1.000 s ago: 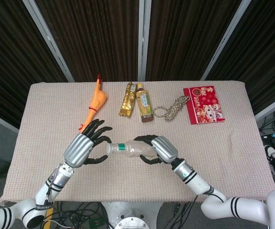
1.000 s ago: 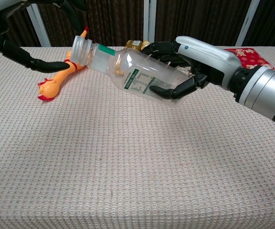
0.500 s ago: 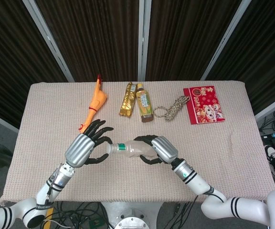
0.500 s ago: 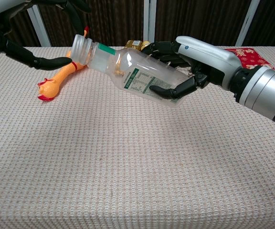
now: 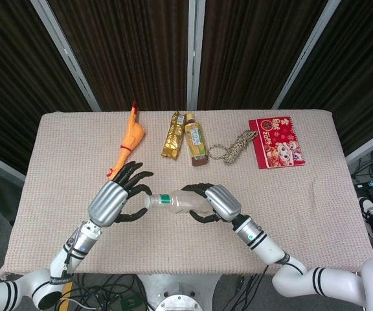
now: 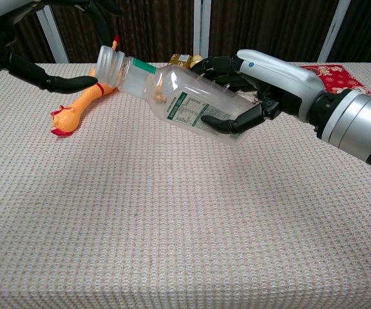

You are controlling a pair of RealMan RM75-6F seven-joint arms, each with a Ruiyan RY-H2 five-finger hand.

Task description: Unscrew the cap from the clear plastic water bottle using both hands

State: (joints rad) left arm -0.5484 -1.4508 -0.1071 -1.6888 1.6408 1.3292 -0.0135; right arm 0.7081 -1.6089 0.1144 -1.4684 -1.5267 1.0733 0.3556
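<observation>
The fingers [image 6: 227, 122] of the right hand [image 6: 263, 80] are wrapped around the body of the clear bottle [image 6: 179, 100], which is held tilted above the table [image 6: 172, 244], over its middle toward the front edge, with the neck raised toward the left hand [image 5: 118, 194]. The left hand's fingers [image 5: 135, 181] are spread and curved around the neck [image 6: 110, 64], but whether the cap is pinched cannot be told; in the chest view the mouth appears capped. If the left fingers close off-centre, the neck may be pushed sideways and the thin bottle may be twisted in the right grip. If the right grip is loosened, the bottle may be dropped onto the table. The rubber chicken [image 5: 129, 139], lying toward the rear left, is just behind the left hand and may be knocked.
</observation>
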